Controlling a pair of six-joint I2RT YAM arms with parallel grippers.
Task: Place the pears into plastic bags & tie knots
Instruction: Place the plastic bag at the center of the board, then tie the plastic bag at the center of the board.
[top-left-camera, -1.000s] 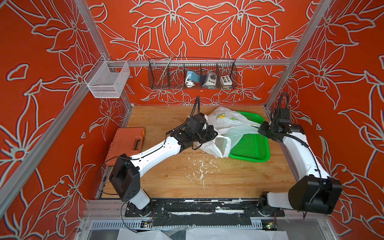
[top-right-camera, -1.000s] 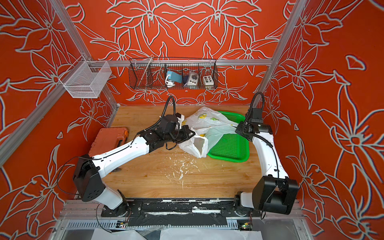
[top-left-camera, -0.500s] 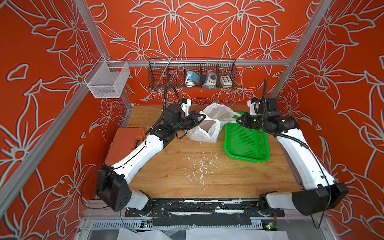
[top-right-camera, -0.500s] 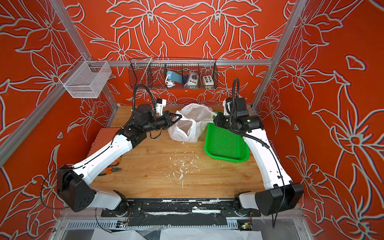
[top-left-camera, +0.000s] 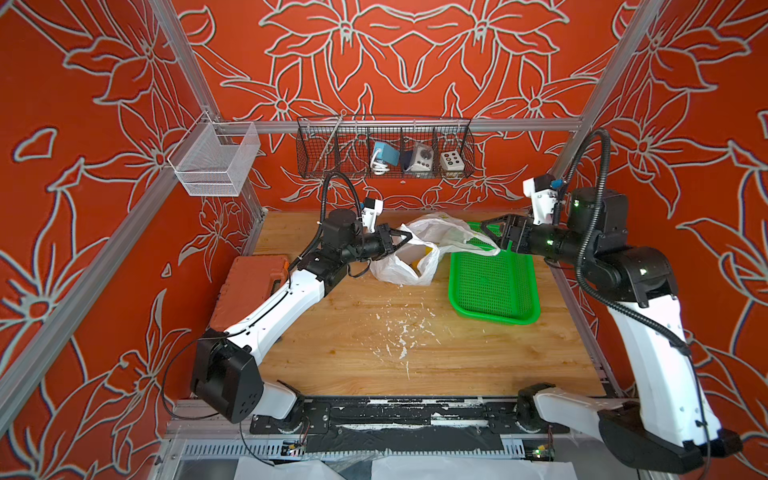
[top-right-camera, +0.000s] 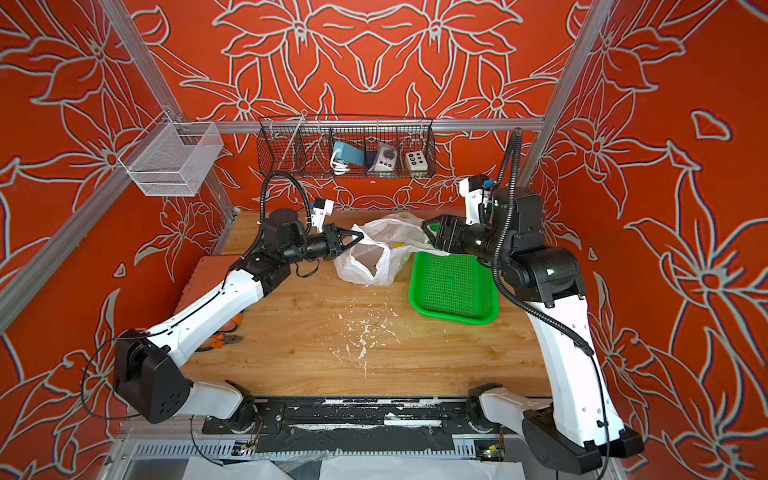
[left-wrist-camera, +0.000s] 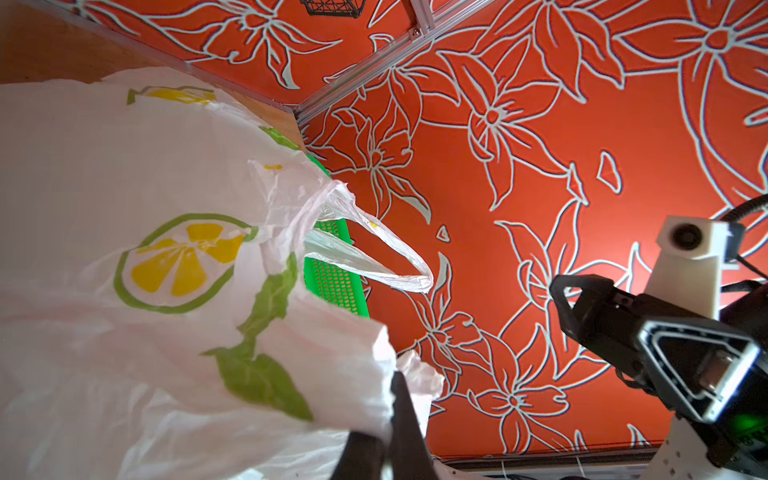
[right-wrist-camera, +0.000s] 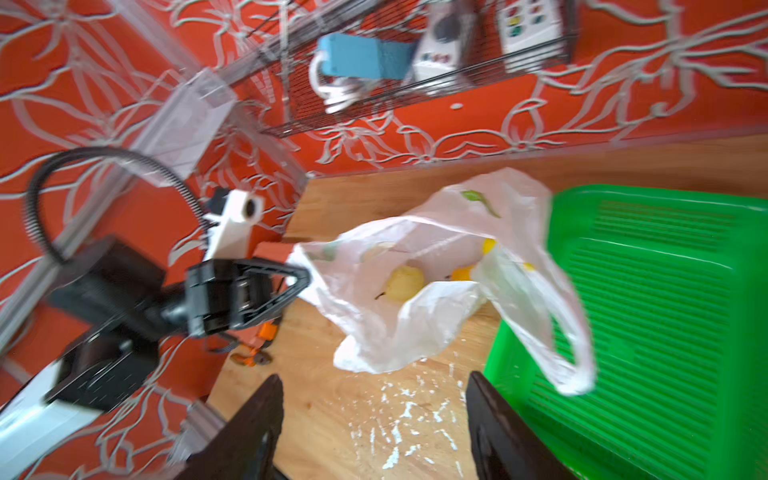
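Note:
The white plastic bag (top-left-camera: 415, 253) (top-right-camera: 374, 249) printed with citrus slices hangs open just left of the green tray. My left gripper (top-left-camera: 405, 239) (left-wrist-camera: 392, 386) is shut on the bag's left rim and holds it up. Inside, in the right wrist view, lie a pale pear (right-wrist-camera: 405, 282), an orange-yellow pear (right-wrist-camera: 461, 273) and a bright yellow pear (right-wrist-camera: 489, 245), the last two partly covered by plastic. The bag's right handle loop (right-wrist-camera: 573, 365) (left-wrist-camera: 399, 257) droops free over the tray. My right gripper (top-left-camera: 492, 235) (right-wrist-camera: 376, 376) stands open beside that loop, holding nothing. No knot shows.
A green mesh tray (top-left-camera: 490, 286) (top-right-camera: 453, 291) lies at the right. An orange case (top-left-camera: 249, 286) and pliers (top-right-camera: 220, 343) sit at the left edge. A black wire rack (top-left-camera: 386, 149) and a white mesh basket (top-left-camera: 216, 160) hang on the walls. White flecks (top-left-camera: 399, 332) dot the table's middle.
The bag was pulled off the tray and lifted toward the back left. The right gripper then opened, let go of the handle loop and moved up.

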